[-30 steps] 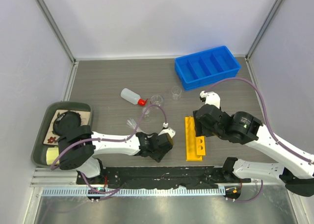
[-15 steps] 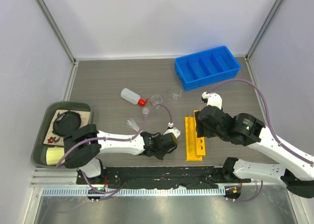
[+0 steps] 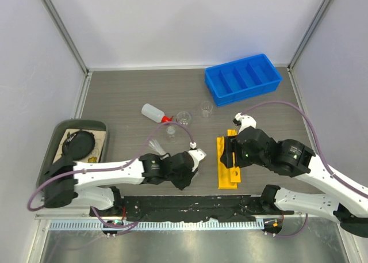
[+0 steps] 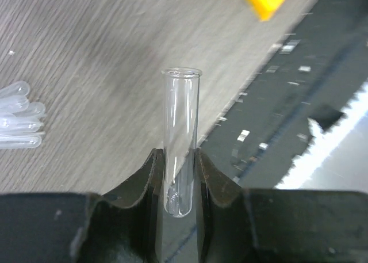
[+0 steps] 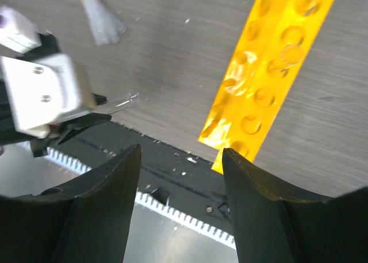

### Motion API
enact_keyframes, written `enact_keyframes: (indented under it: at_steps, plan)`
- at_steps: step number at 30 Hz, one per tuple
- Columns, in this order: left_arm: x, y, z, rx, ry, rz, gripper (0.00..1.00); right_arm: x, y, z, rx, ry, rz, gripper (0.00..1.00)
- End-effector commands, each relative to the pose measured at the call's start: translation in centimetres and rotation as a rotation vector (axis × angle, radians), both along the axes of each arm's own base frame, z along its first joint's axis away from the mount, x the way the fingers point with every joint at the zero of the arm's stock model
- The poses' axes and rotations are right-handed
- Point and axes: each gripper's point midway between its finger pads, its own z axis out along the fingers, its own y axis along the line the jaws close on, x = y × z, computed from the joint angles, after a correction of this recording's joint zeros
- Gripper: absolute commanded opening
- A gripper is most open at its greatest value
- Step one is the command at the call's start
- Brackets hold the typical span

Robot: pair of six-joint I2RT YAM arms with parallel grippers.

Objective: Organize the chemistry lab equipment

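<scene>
Your left tool (image 4: pixel 181 176) pinches one glass tube (image 4: pixel 181 119) above the near surface (image 4: pixel 86 73) — little looks sorted yet. Bottle (image 3: pixel 154 113) and beakers (image 3: pixel 184 117) sit loose mid-surface; the right tool (image 5: pixel 181 153) hangs spread at the rack (image 5: pixel 270 73); the bin (image 3: pixel 247 92), far right, holds nothing.

Right fingers (image 5: pixel 109 199) low in frame, dark, spread apart, nothing between. Yellow rack (image 5: pixel 270 73) upper right, lying slantwise on grey counter (image 5: pixel 172 56), rows of round holes showing. At left, left fingers (image 5: pixel 80 124) under white housing, clamped on clear tube (image 5: pixel 118 103), tube pointing toward rack, well apart from it. Pipettes (image 5: pixel 100 18) bundled at top left. Black rail (image 5: pixel 178 171) along counter edge.
</scene>
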Motion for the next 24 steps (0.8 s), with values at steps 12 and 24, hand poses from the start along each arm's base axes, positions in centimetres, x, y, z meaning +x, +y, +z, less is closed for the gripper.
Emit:
enact_keyframes:
  at_steps: [12,24]
  plan:
    - [-5.1,-3.1,13.2,-0.56,0.07,-0.339,0.14,-5.2,8.2,1.8,0.432,0.163,0.333,0.64]
    - [-5.0,-3.0,16.1,-0.69,0.044,-0.375,0.13,-6.0,11.0,4.1,0.572,0.208,0.402,0.64]
